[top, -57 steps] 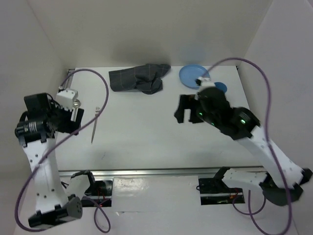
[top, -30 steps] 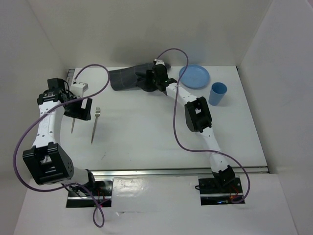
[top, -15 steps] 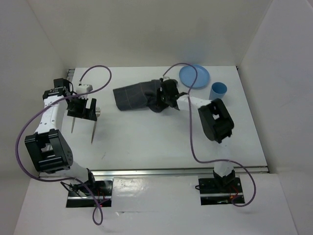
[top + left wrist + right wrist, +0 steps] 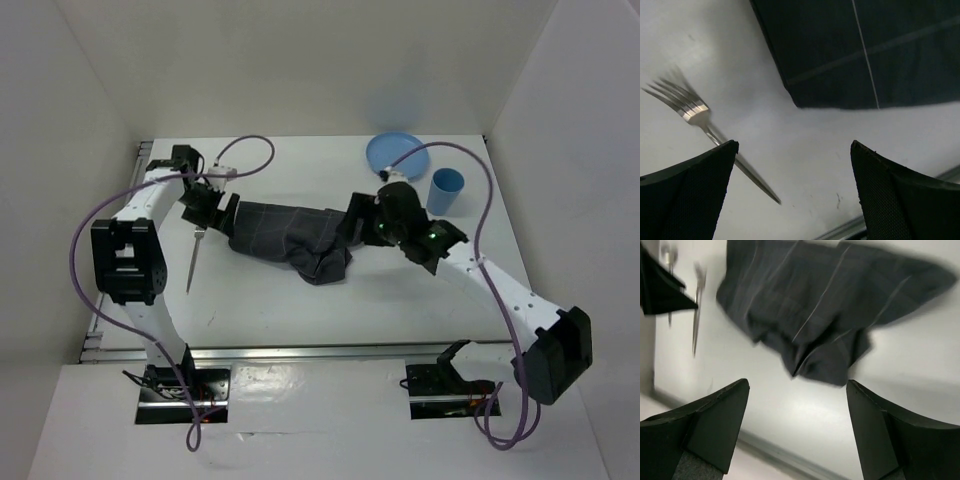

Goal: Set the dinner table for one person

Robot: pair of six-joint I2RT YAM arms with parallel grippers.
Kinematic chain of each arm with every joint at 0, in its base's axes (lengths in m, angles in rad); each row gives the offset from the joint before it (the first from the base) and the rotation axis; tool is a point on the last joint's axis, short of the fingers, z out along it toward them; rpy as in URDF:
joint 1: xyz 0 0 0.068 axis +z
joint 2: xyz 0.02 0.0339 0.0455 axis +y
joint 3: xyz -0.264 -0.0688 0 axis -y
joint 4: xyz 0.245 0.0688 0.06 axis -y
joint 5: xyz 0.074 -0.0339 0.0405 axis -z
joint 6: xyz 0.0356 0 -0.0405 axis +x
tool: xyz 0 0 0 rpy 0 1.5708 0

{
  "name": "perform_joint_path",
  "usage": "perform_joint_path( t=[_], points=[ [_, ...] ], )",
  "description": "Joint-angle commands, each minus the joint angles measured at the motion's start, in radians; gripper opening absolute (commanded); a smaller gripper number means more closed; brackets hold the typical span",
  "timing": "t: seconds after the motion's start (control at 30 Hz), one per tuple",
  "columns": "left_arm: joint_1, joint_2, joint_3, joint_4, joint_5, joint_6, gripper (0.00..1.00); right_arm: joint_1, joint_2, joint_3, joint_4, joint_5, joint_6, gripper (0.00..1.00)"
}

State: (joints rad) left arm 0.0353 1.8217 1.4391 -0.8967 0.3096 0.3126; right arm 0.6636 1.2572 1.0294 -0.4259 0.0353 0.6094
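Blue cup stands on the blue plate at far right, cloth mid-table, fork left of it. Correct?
No: the top view shows the blue cup standing on the dinner table beside the blue plate, not on it. Cloth and fork are as stated.

white dinner table (image 4: 300, 310) bears placemat (image 4: 285, 230), fork (image 4: 194, 262), plate (image 4: 385, 155), cup (image 4: 446, 190).

Seen from above, mid-frame, the right claw (image 4: 356, 224) covered the right end of the grey cloth (image 4: 290, 235). In the right wrist view, the cloth and the fork (image 4: 696, 320) were motion-blurred.
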Motion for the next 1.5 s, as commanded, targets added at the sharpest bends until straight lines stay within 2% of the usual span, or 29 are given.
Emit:
perform_joint_path(
  t=[0.0,0.07,0.17,0.23,0.37,0.47,0.63,0.73,0.9,0.93,1.0,1.03,1.1,1.13,1.17,1.27,1.3,1.4,1.47],
  points=[
    [0.009,0.114,0.194,0.068,-0.003,-0.064,1.0,-0.134,-0.007,0.049,-0.083,0.075,-0.008,0.86],
    [0.009,0.221,0.33,0.032,0.009,-0.084,1.0,-0.246,0.056,0.096,-0.073,0.008,-0.028,0.86],
    [-0.014,0.344,0.446,-0.005,0.02,-0.093,1.0,-0.37,0.22,0.145,-0.082,-0.064,-0.028,0.87],
    [-0.024,0.393,0.527,-0.016,0.034,-0.105,1.0,-0.439,0.327,0.169,-0.029,-0.152,-0.028,0.87],
    [-0.046,0.467,0.592,0.073,0.023,-0.141,1.0,-0.476,0.476,0.286,0.01,-0.193,-0.003,0.87],
    [-0.066,0.524,0.651,0.062,0.056,-0.141,1.0,-0.476,0.583,0.365,-0.03,-0.184,-0.003,0.87],
    [-0.103,0.602,0.676,0.012,0.013,-0.13,1.0,-0.486,0.68,0.374,-0.028,-0.224,0.05,0.89],
    [-0.103,0.613,0.638,0.012,-0.01,-0.121,0.99,-0.486,0.715,0.365,0.006,-0.262,0.087,0.9],
    [-0.103,0.634,0.638,-0.001,0.012,-0.121,0.73,-0.475,0.771,0.376,-0.007,-0.291,0.107,0.9],
    [-0.103,0.634,0.638,-0.001,0.026,-0.112,0.58,-0.475,0.771,0.362,-0.007,-0.291,0.118,0.9],
    [-0.103,0.622,0.638,-0.001,0.049,-0.112,0.44,-0.475,0.771,0.341,0.027,-0.291,0.145,0.88],
    [-0.103,0.611,0.629,-0.001,0.06,-0.112,0.25,-0.484,0.771,0.322,0.038,-0.291,0.154,0.82],
    [-0.103,0.599,0.629,-0.01,0.06,-0.112,0.02,-0.496,0.771,0.31,0.076,-0.291,0.176,0.7],
    [-0.103,0.59,0.629,-0.01,0.049,-0.112,0.0,-0.512,0.783,0.31,0.088,-0.291,0.188,0.62],
    [-0.103,0.568,0.629,-0.01,0.049,-0.112,0.0,-0.512,0.792,0.31,0.102,-0.304,0.188,0.45],
    [-0.103,0.516,0.603,-0.01,0.028,-0.101,0.0,-0.522,0.792,0.319,0.102,-0.295,0.188,0.15],
    [-0.103,0.472,0.603,-0.021,0.017,-0.092,0.0,-0.522,0.792,0.319,0.093,-0.285,0.178,0.02],
    [-0.103,0.377,0.577,-0.033,0.006,-0.083,0.0,-0.532,0.734,0.307,0.084,-0.265,0.15,0.0],
    [-0.103,0.251,0.549,-0.044,0.006,-0.083,0.0,-0.532,0.646,0.307,0.05,-0.227,0.112,0.0]
  ],
)
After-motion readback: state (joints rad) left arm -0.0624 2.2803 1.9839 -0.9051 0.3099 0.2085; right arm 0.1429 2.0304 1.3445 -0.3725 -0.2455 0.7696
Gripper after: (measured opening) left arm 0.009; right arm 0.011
